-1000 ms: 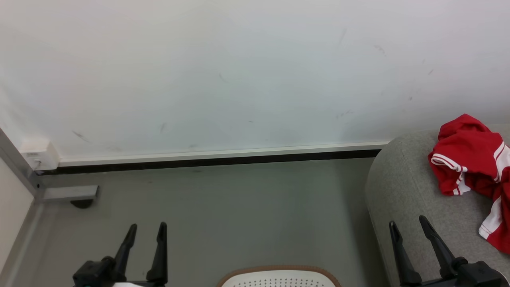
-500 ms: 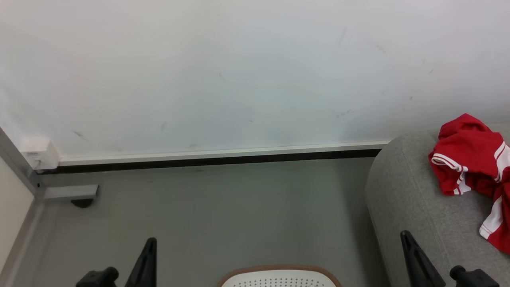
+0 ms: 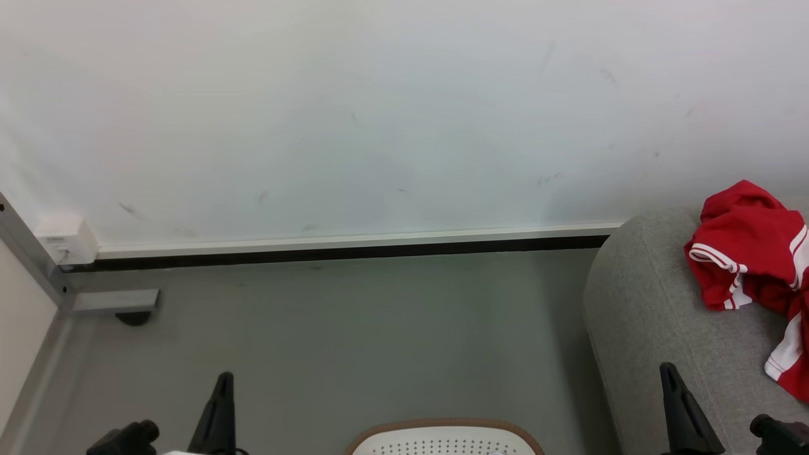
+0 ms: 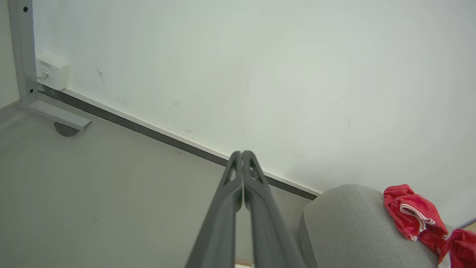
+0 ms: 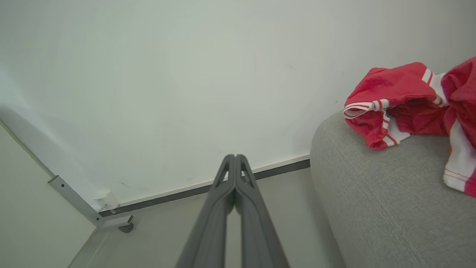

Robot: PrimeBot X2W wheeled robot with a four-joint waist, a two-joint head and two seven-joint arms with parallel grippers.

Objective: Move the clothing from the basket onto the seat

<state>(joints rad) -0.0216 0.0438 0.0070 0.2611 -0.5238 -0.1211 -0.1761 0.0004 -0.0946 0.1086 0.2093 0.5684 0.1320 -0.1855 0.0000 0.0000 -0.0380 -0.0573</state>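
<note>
The left gripper (image 3: 222, 379) and the right gripper (image 3: 667, 370) were open 1 second ago. Now both are staying pinched shut on nothing, lower in the head view. The red clothing (image 3: 746, 246) is lying on the grey seat (image 3: 651, 328). The white basket (image 3: 442, 424) is peeking in below. The label on the wall box (image 3: 63, 239) is too small to read.

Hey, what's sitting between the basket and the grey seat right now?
Nothing but bare grey floor separates the basket from the seat; the head view shows that gap.
</note>
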